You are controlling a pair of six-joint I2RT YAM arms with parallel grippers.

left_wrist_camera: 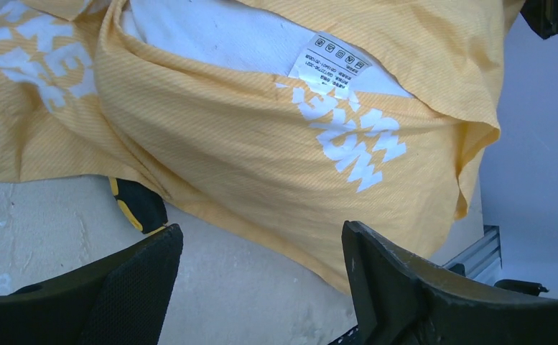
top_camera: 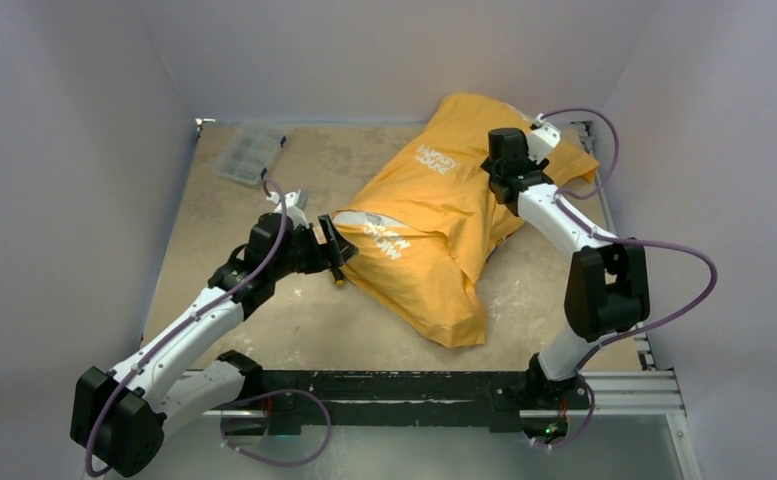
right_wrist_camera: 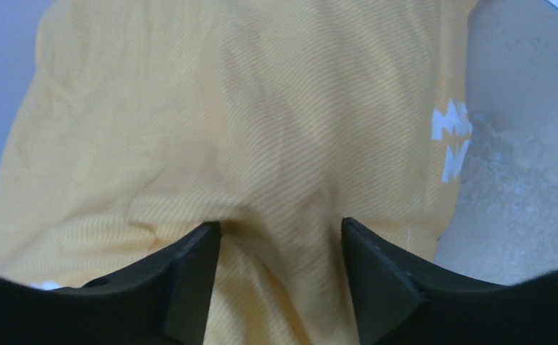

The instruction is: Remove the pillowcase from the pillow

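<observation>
Though the pillowcase hides nearly all of the pillow on the table, a white strip shows at its mouth. Just before that mouth the left gripper gapes empty. At the far end the right gripper presses down, jaws apart round a fold; whether it pinches the cloth I cannot tell.

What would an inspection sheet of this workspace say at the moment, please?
Surface: table, pale, scuffed and chalky.
Job's things: orange-yellow pillowcase covers most of the white pillow, which shows at the open mouth by the care tag.
Clutter: clear compartment box at far left; small black-and-yellow object at the pillowcase's edge.
Tools: left tool open, near the mouth, holding nothing; right tool open, tips on the pillowcase's far end.
Cables: purple cables loop loosely off both arms.
Surroundings: plain pale walls; metal rail at the near edge.
</observation>
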